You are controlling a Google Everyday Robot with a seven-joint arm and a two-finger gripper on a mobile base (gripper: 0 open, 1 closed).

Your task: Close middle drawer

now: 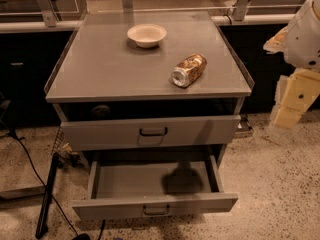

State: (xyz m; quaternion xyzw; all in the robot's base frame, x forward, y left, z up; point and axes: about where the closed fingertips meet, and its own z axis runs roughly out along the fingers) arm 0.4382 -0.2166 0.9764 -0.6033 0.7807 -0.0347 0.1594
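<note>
The middle drawer (155, 204) of the grey metal cabinet is pulled far out toward me. It is a long shallow grey tray with a flat front and a small dark handle (156, 210). Its inside (150, 179) looks empty apart from a shadow. The upper drawer (150, 132) above it stands slightly out, with its own dark handle. The lowest drawer is hidden under the open one. My arm (305, 31) hangs at the right edge of the camera view, and the cream-coloured gripper (286, 118) points down to the right of the cabinet, well apart from the drawers.
On the cabinet top (100, 69) stand a white bowl (146, 35) at the back and a crushed can (188, 70) lying on its side. Cables and a dark stand (47, 199) lie on the floor at the left. A dark counter runs behind.
</note>
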